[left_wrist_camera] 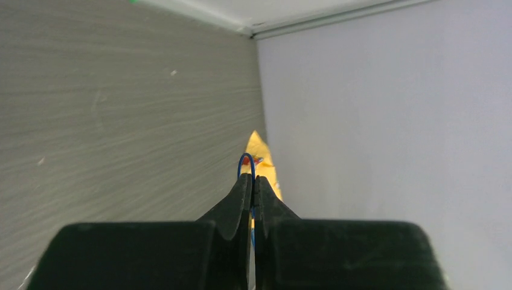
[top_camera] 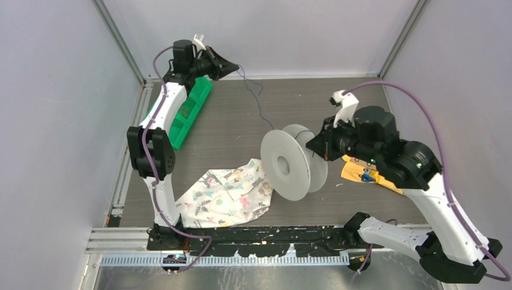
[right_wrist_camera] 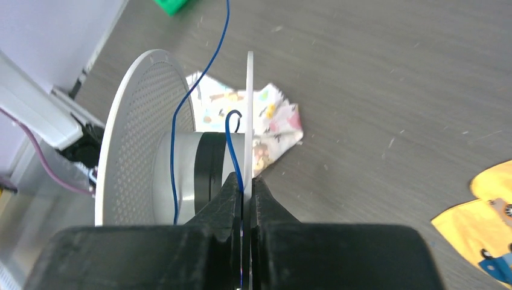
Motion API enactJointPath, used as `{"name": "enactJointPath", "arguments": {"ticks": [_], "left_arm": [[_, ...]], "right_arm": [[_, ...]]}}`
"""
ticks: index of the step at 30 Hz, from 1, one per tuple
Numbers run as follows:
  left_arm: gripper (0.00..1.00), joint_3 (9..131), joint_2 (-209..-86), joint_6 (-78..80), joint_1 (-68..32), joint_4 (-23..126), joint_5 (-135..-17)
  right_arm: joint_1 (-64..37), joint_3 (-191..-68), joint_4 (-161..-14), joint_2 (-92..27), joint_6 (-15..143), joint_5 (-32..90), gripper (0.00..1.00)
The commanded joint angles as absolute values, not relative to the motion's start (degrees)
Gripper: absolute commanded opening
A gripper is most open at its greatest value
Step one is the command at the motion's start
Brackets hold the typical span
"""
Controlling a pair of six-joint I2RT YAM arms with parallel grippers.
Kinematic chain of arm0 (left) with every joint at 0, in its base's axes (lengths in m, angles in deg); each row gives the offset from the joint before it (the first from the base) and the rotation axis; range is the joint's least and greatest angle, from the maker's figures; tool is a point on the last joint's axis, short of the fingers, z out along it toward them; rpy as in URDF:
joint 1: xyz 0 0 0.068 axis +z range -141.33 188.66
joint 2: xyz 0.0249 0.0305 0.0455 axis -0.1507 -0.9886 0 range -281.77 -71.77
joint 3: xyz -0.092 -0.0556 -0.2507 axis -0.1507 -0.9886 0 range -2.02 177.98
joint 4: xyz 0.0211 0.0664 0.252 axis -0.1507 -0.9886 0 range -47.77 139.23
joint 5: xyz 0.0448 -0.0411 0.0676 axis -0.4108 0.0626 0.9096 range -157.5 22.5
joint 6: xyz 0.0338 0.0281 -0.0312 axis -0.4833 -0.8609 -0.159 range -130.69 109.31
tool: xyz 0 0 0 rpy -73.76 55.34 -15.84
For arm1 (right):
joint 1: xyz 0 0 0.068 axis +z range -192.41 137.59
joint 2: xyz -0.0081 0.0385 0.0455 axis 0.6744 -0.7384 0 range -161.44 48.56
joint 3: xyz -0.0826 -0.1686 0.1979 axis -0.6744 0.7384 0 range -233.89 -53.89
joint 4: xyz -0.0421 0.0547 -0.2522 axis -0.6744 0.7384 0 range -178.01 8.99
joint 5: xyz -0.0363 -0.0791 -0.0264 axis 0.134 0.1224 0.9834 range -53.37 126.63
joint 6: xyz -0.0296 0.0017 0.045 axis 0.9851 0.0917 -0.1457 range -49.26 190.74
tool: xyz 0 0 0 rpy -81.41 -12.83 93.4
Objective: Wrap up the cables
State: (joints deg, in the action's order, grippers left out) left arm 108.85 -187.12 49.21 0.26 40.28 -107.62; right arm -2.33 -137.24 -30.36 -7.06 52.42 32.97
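The pale grey two-disc spool (top_camera: 284, 163) is held up in the air by my right gripper. The thin blue cable (top_camera: 256, 103) runs from it up to my left gripper (top_camera: 232, 68), which is raised at the back left, by the corner. In the left wrist view my left gripper (left_wrist_camera: 252, 181) is shut on the cable (left_wrist_camera: 244, 158), and a small loop pokes out past the tips. My right gripper (top_camera: 311, 145) is at the spool's right disc. In the right wrist view it (right_wrist_camera: 246, 181) is shut on that disc's thin rim (right_wrist_camera: 249, 109) with the cable (right_wrist_camera: 181, 109) pinched alongside; another strand hangs over the hub.
A green bin (top_camera: 193, 109) lies along the left wall under the left arm. A patterned cloth (top_camera: 229, 193) lies in front of the spool. A yellow cloth (top_camera: 362, 172) lies under the right arm and also shows in the right wrist view (right_wrist_camera: 483, 217). Walls enclose three sides.
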Motion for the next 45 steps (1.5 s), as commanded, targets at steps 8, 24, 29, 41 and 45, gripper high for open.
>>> {"name": "enactJointPath", "arguments": {"ticks": [8,24,29,41,45], "left_arm": [[0.00,96.9,-176.4,34.0,2.4,30.6,-104.1],[0.01,90.1,-172.2,21.0,-6.6,15.7,-104.8],[0.01,85.3,-169.4,20.1,-10.1,14.9,-102.9],[0.01,83.1,-168.4,16.9,-22.0,8.7,-98.2],[0.01,86.0,-168.3,14.7,-26.4,4.5,-95.8]], "right_arm": [[-2.0,-148.8,-34.5,-6.9,49.2,49.9,0.01],[-2.2,-155.9,-39.3,-15.2,47.3,68.4,0.01],[-6.4,-157.5,-42.1,-19.5,46.9,69.4,0.01],[-19.6,-157.9,-45.5,-26.4,38.9,56.7,0.01],[-21.2,-155.2,-48.5,-26.9,37.4,56.9,0.01]]}}
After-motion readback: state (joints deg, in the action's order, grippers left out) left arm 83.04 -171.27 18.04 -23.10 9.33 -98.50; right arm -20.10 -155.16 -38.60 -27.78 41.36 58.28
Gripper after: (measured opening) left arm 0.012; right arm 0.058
